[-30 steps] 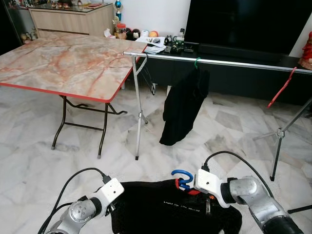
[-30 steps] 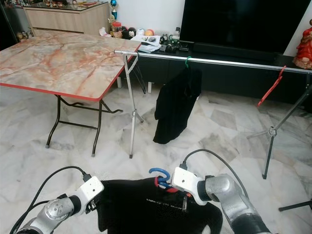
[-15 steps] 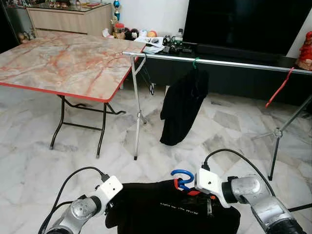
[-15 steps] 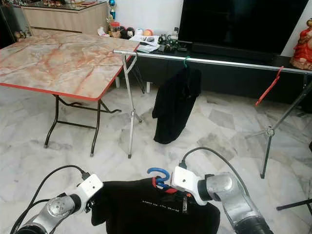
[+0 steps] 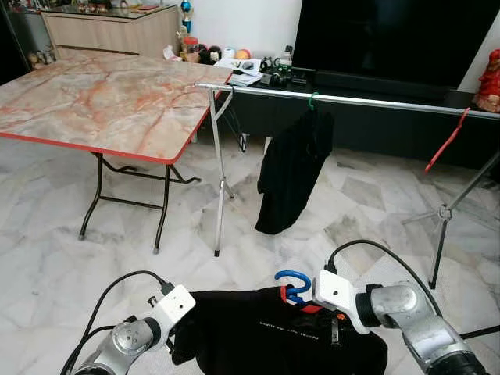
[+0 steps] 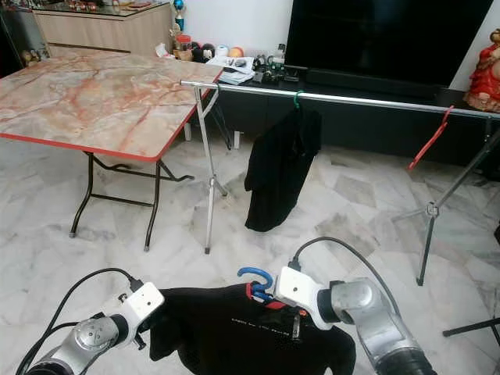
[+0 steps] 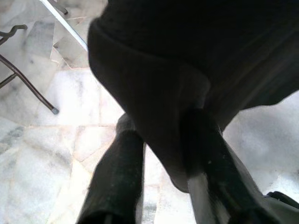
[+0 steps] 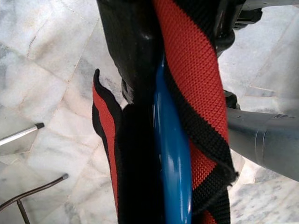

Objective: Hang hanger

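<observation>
The right gripper (image 6: pixel 266 295) has its jaws clamped on the blue hanger (image 6: pixel 256 278) at the black shirt's (image 6: pixel 234 332) red collar. The left gripper (image 5: pixel 178 340) is open around the shirt's sleeve edge, low over the marble floor (image 5: pixel 47 250). Ahead stands the metal rail (image 5: pixel 344 99), bearing another black garment (image 5: pixel 293 168).

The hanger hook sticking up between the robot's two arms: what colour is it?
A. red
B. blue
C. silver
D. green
B: the hook curving up beside the right gripper is blue, and the right wrist view shows the same blue plastic against the red and black collar of the black shirt.
</observation>
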